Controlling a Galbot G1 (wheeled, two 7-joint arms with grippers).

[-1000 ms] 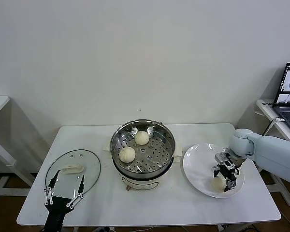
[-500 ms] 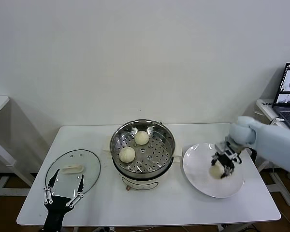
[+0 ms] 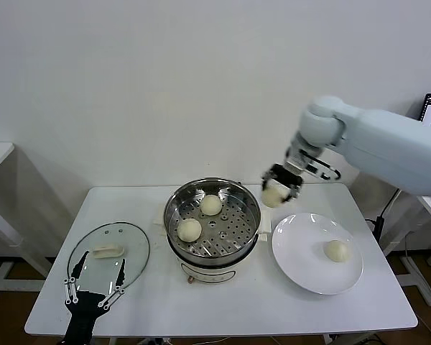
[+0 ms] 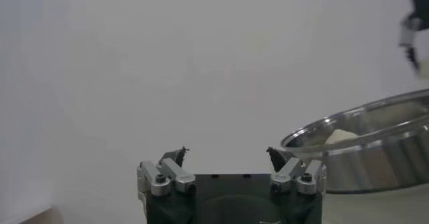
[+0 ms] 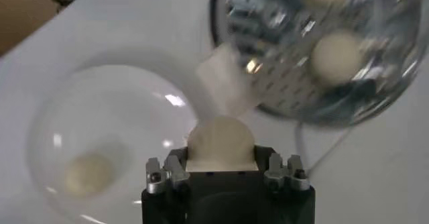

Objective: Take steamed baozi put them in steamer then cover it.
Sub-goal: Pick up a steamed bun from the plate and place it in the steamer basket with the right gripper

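The steel steamer (image 3: 174, 213) stands mid-table with two cream baozi on its perforated tray, one at the back (image 3: 211, 205) and one at the front left (image 3: 189, 229). My right gripper (image 3: 277, 188) is shut on a third baozi (image 3: 273, 195) and holds it in the air just right of the steamer's rim, above the table. In the right wrist view that baozi (image 5: 220, 143) sits between the jaws, with the steamer (image 5: 268, 78) and the plate below. A fourth baozi (image 3: 337, 250) lies on the white plate (image 3: 294, 248). My left gripper (image 3: 95, 285) is open and empty at the front left.
A glass lid (image 3: 133, 251) with a cream handle lies flat on the table's left side, just beyond the left gripper. The steamer's rim (image 4: 362, 128) shows in the left wrist view. A laptop's edge is at the far right.
My right gripper has lifted a baozi off the white plate and carried it up and left to beside the steamer's right rim. The left arm has not moved.
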